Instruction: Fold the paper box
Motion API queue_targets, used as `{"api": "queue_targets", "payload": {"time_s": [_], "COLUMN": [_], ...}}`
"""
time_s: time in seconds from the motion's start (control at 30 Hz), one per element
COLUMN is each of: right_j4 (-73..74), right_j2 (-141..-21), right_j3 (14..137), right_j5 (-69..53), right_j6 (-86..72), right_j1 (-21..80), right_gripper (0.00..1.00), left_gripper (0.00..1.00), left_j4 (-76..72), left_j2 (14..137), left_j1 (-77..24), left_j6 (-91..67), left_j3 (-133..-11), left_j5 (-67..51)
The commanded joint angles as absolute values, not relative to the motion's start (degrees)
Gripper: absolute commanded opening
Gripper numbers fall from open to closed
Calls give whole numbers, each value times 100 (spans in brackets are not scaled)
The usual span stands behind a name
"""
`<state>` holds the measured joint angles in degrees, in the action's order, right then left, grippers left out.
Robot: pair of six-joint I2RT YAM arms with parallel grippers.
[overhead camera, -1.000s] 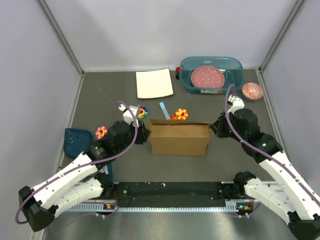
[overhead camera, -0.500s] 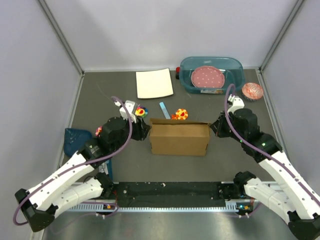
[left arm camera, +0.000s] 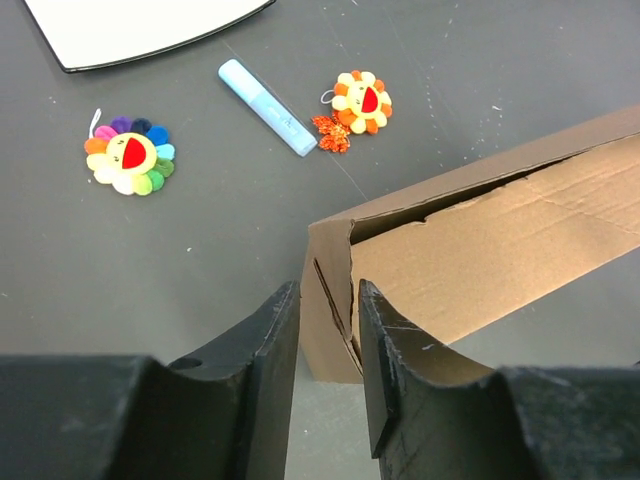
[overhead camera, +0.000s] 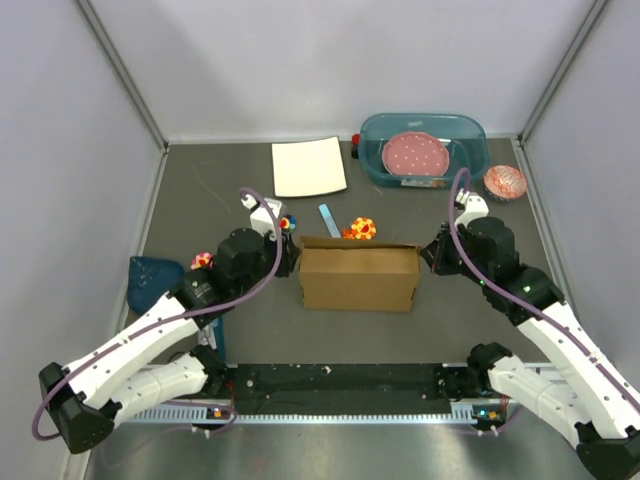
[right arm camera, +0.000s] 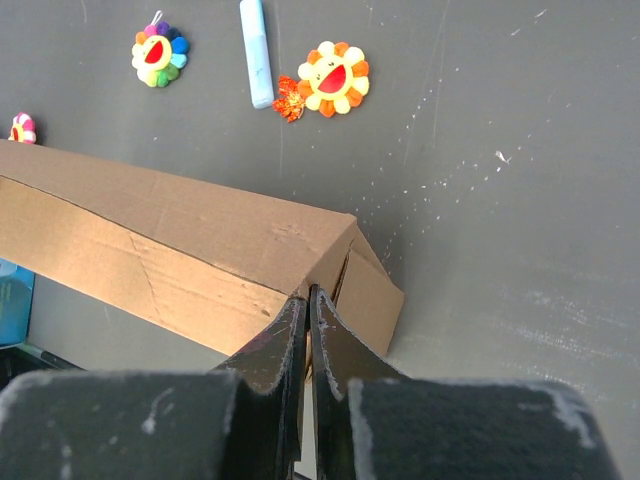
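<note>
Paper box at mid-bench, brown cardboard, walls raised, long side toward the arms; inside not visible. At far left, dark blue item lying flat. Left fingers still apart at the box's left end wall. Behind the box, loose on the bench: white sheet, rainbow flower, pale blue stick, orange flower. Right fingers pressed fully together, tips at the top edge of the box's right end. Back right, teal tub holding a pink dotted plate; just beside it, outside, a red-and-white bowl.
</note>
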<state>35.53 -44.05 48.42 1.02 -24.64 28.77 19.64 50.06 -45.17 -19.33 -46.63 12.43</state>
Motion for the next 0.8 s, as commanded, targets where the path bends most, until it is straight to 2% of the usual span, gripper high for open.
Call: {"api": "queue_targets", "payload": {"time_s": [0.0,0.17,0.3,0.37,0.77], "right_j4": [4368,4368,4368,4377,4544], "right_j2": [-4518,-4517,-4500,-4491,-4474], "right_j3": [4641,4632,4641,4641,4729], "right_j5": [114,105,114,123,185], "right_j6": [-2452,-2461,-2452,-2461,-2514], "right_j1": [2979,2988,3006,3006,3015], "right_gripper": [0,0,0,0,0], "left_gripper": [34,23,6,1,0], "left_j4": [1608,1538,1512,1486,1134], "left_j2": [5097,5177,5238,5230,4843], "left_j1": [-4518,-4500,-4500,-4500,-4509], "left_j6": [-1784,-1767,-1784,-1784,-1994], "left_j3": [-4939,-4939,-4896,-4861,-3850], "left_j5": [1362,1336,1222,1169,598]}}
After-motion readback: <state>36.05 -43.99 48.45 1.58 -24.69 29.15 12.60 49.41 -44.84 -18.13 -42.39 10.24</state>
